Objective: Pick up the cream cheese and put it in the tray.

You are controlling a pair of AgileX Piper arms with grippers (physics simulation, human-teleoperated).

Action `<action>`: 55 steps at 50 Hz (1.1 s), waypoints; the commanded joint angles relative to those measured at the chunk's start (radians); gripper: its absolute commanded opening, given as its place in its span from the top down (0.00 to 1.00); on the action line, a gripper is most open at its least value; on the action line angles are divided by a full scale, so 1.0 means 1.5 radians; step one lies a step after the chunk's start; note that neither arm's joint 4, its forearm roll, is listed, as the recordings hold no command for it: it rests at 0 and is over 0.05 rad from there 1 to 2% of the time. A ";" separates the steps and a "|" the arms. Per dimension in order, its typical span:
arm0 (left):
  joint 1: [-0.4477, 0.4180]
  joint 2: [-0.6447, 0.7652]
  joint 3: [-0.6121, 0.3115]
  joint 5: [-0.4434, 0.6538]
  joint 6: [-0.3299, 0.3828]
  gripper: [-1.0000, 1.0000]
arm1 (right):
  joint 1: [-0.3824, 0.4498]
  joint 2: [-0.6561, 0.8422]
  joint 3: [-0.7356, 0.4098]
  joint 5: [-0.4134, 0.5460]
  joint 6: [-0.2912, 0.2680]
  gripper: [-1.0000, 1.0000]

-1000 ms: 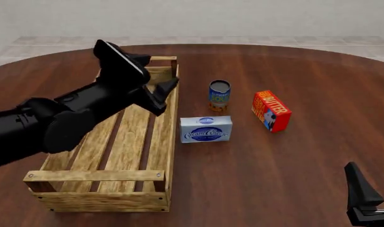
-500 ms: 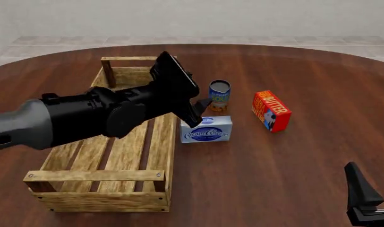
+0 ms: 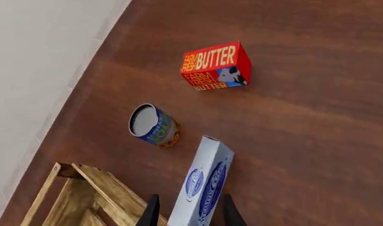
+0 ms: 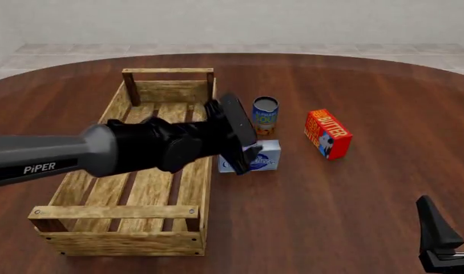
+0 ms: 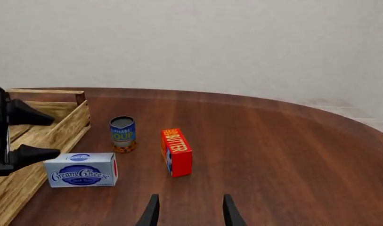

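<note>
The cream cheese (image 4: 267, 157), a pale flat box with a blue oval logo, stands on its long edge on the table just right of the tray (image 4: 117, 212), a long wooden slat crate. My left gripper (image 4: 245, 157) reaches across the crate and is open at the box's crate-side end. In the left wrist view the cream cheese (image 3: 204, 186) lies between the two fingertips (image 3: 152, 213). The right wrist view shows those fingers (image 5: 34, 153) spread beside the box (image 5: 81, 170). My right gripper (image 5: 190, 212) is open and empty near the front right edge.
A blue-and-yellow can (image 4: 265, 115) stands just behind the cream cheese. A red-orange butter box (image 4: 327, 133) lies to its right. The left arm's black body covers the middle of the crate. The right gripper (image 4: 437, 242) shows at the lower right corner.
The left arm swung right from over the crate and came down to the cream cheese, with its open fingers now at the box. The right arm stayed still.
</note>
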 commanded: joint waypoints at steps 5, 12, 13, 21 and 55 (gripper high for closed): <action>0.015 0.033 0.003 -0.003 0.059 0.00 | 0.000 0.000 0.000 0.000 0.000 0.00; 0.028 0.047 0.028 -0.058 0.086 0.00 | 0.000 0.000 0.000 0.000 0.000 0.00; 0.025 0.051 0.027 -0.057 0.082 0.00 | 0.000 0.000 0.000 0.000 0.000 0.00; 0.020 0.067 0.027 -0.057 0.089 0.00 | 0.000 0.000 0.000 0.000 0.000 0.00; 0.042 0.132 0.014 -0.109 0.158 0.00 | 0.000 0.000 0.000 0.000 0.000 0.00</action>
